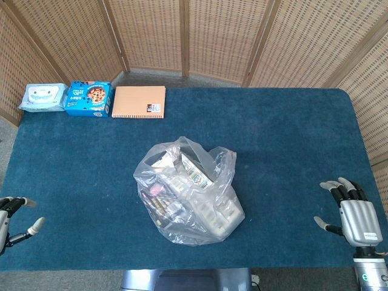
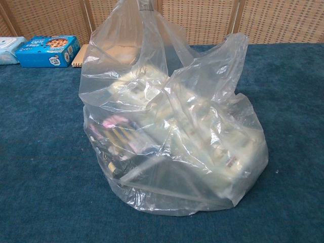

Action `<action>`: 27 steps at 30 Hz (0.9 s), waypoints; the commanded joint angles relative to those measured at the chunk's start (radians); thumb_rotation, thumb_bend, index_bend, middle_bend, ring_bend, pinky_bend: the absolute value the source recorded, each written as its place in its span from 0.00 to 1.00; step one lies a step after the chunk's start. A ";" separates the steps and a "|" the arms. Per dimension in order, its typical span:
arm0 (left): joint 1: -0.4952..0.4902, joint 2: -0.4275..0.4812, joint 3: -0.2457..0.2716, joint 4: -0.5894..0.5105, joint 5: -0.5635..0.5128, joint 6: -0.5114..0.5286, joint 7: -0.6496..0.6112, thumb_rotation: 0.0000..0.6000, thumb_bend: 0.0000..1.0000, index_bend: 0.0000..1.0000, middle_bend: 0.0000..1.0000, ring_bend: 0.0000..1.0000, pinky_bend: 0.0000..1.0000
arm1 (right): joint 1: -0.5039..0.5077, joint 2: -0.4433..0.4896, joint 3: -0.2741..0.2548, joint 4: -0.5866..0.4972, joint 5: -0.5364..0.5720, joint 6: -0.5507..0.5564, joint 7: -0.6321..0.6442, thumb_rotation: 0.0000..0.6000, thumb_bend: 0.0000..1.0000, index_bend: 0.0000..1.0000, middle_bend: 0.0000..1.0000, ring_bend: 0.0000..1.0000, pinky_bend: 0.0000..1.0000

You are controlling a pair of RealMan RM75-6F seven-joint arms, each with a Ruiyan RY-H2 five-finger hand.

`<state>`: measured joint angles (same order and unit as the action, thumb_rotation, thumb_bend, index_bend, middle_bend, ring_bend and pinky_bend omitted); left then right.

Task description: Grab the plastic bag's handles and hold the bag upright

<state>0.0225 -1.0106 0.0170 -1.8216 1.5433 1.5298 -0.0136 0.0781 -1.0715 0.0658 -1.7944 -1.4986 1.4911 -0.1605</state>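
Clear plastic bag [image 1: 189, 193], filled, is recorded at the middle of the blue-covered table [image 1: 285, 139], slumped but with its handles [image 2: 147, 30] partly raised; in the chest view one handle is seen rising out of the top of the frame. Contents are noted as small boxed and packeted goods, some with pink and dark wrappers; labels cannot be read. No part of the task is judged done: the handles are ungrasped, and both reach and lift remain. Left hand [image 1: 15, 221] is seen at the near left edge, fingers apart, nothing held. Right hand [image 1: 351, 209] is seen at the near right edge, fingers spread, likewise empty. Both are well apart from the bag.
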 commanded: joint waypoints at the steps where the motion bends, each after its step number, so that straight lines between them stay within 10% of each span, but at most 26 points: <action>1: -0.004 -0.001 -0.001 0.002 -0.003 -0.007 -0.004 0.00 0.17 0.41 0.42 0.31 0.23 | 0.002 0.000 0.002 -0.003 0.002 -0.002 -0.004 0.91 0.16 0.26 0.27 0.17 0.13; 27: -0.117 0.046 -0.022 -0.067 0.017 -0.141 -0.132 0.00 0.17 0.41 0.42 0.31 0.23 | -0.012 0.000 0.003 0.013 0.000 0.016 0.027 0.91 0.16 0.26 0.27 0.17 0.13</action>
<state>-0.0788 -0.9683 -0.0018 -1.8764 1.5629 1.4094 -0.1299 0.0664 -1.0707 0.0685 -1.7821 -1.4998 1.5071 -0.1343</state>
